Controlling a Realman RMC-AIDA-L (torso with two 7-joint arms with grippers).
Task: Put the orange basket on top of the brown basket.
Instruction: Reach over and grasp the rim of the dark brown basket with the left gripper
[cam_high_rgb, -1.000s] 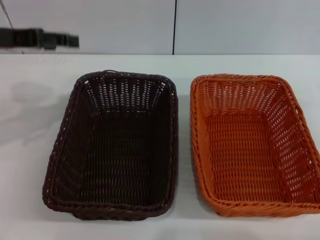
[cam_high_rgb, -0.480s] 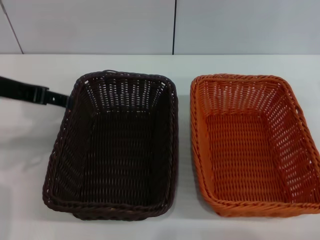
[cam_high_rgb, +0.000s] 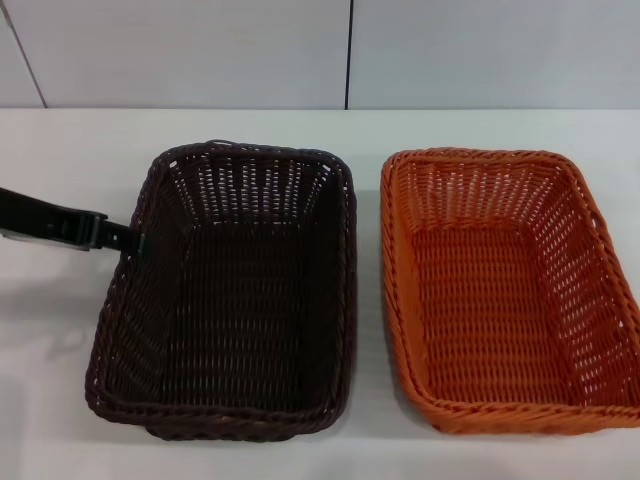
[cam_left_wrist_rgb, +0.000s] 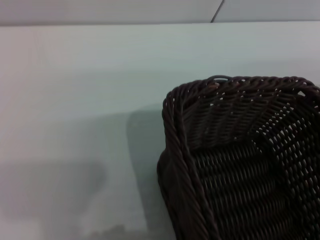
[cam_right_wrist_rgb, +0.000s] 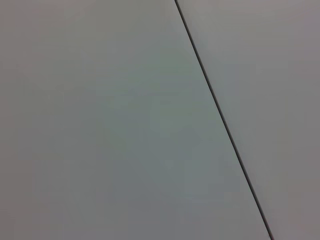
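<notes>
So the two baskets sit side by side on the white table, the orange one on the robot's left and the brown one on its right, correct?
Sides swapped. The head view shows the brown basket on the robot's left and the orange basket on its right, side by side on the white table.

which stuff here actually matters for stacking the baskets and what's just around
Part of the job:
- orange basket, on the table, to the right of the brown one, apart from it
- brown basket, empty
- left pincer, at the brown basket's left rim

Just around:
- white table
- wall panels behind
The right pincer is not in view.
</notes>
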